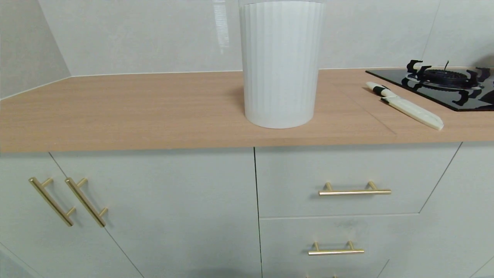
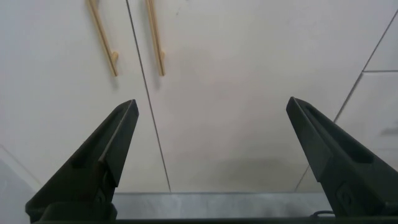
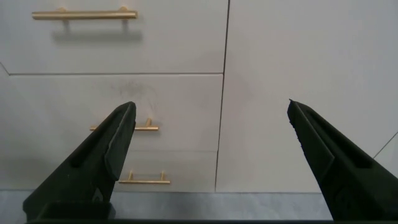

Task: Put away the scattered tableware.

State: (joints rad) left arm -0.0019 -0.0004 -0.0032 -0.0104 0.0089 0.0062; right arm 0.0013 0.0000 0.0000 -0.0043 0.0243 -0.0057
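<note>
A white knife [image 1: 405, 105] with a black band on its handle lies flat on the wooden counter [image 1: 154, 112], at the right beside the stove. A tall white ribbed container [image 1: 279, 63] stands upright at the counter's middle, near the front edge. My left gripper [image 2: 211, 112] is open with nothing between its fingers, low in front of the cabinet doors [image 2: 249, 93]. My right gripper [image 3: 211, 115] is open too and holds nothing, facing the drawer fronts [image 3: 112, 99] below the counter.
A black glass stove [image 1: 444, 87] with a burner grate fills the counter's far right. Below the counter are two doors with brass handles [image 1: 87, 200] on the left and stacked drawers with brass handles [image 1: 354, 191] on the right. Tiled walls close the back and left.
</note>
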